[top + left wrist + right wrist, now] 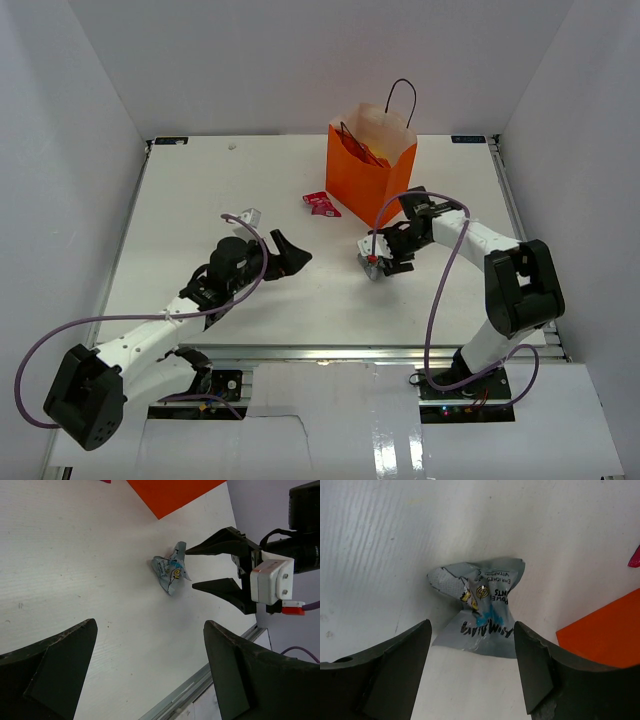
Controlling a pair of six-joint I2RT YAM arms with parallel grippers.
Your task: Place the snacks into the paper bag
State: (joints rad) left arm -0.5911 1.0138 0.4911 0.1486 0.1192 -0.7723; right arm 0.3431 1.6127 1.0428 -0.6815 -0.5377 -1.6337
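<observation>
Near paper bag (365, 180), right arm (470, 235) low, fingers (385, 670) spread at silver-blue wrapper (477, 610).

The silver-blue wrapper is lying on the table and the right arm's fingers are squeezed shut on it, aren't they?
No. The silver-blue wrapper is lying on the table, but the right fingers are open, spread apart with the wrapper between their tips, not squeezing it. The right wrist view shows this.

White table (200, 185), white walls (300, 60)
</observation>
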